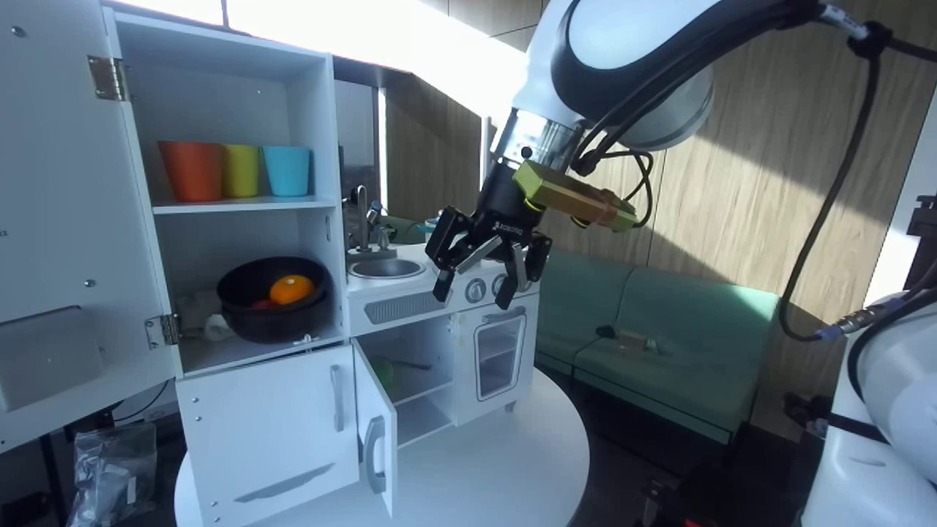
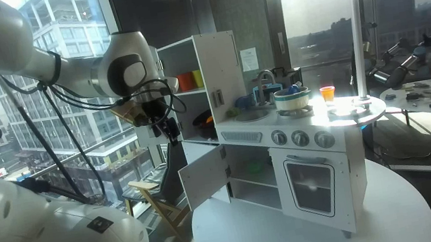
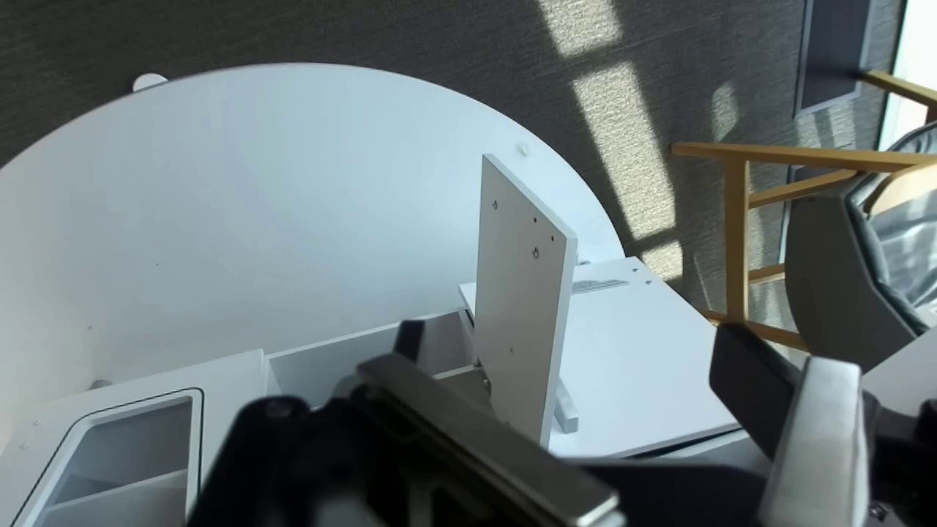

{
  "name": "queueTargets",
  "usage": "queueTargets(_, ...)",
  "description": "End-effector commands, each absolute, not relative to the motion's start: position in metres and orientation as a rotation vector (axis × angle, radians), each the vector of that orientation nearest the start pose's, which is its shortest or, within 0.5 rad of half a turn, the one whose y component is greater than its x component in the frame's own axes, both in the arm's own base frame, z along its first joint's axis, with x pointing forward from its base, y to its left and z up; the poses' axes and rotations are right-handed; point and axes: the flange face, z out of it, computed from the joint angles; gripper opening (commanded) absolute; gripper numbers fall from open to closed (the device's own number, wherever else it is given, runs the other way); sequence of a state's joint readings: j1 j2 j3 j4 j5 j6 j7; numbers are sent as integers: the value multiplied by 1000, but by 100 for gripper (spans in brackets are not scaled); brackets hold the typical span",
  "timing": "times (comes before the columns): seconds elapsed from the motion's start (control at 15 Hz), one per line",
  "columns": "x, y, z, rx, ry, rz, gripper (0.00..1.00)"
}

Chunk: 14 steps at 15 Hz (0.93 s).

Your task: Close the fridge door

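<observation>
The fridge is a tall white toy cabinet point(image 1: 333, 146) with a shelf; it also shows in an exterior view point(image 2: 218, 68). Its upper door point(image 1: 58, 183) stands wide open at the left edge, on two metal hinges. The arm largely hides that door in an exterior view. The fridge's lower door point(image 1: 267, 424) is shut; it fills the right middle of the wrist view point(image 3: 637, 351). My gripper point(image 1: 473, 289) is open and empty in the air, apart from the doors. It also shows in an exterior view point(image 2: 173, 136) and in the wrist view point(image 3: 582, 359).
A small cupboard door point(image 1: 377, 439) under the sink stands open, jutting over the round table point(image 2: 301, 228); it is upright in the wrist view point(image 3: 520, 293). Cups point(image 1: 190, 172) and a dark bowl point(image 1: 263, 326) with fruit sit inside the fridge. A chair point(image 2: 164, 181) stands beside the table.
</observation>
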<state>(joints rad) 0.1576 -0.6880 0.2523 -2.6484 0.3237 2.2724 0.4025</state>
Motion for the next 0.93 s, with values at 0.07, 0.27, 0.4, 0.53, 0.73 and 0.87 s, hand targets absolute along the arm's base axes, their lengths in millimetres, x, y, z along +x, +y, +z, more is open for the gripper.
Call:
queueTargets(0.07, 349, 210, 465, -2949, 156, -301, 100)
queueTargets(0.27, 351, 260, 457, -3022, 59, -283, 100)
queueTargets(0.4, 356, 292, 459, -3056, 23, -293, 100)
queueTargets(0.53, 364, 324, 463, -3076, -7, -323, 100)
queueTargets(0.73, 377, 369, 474, -3055, 10, -376, 100)
queueTargets(0.87, 380, 400, 484, -3010, 48, -448, 100)
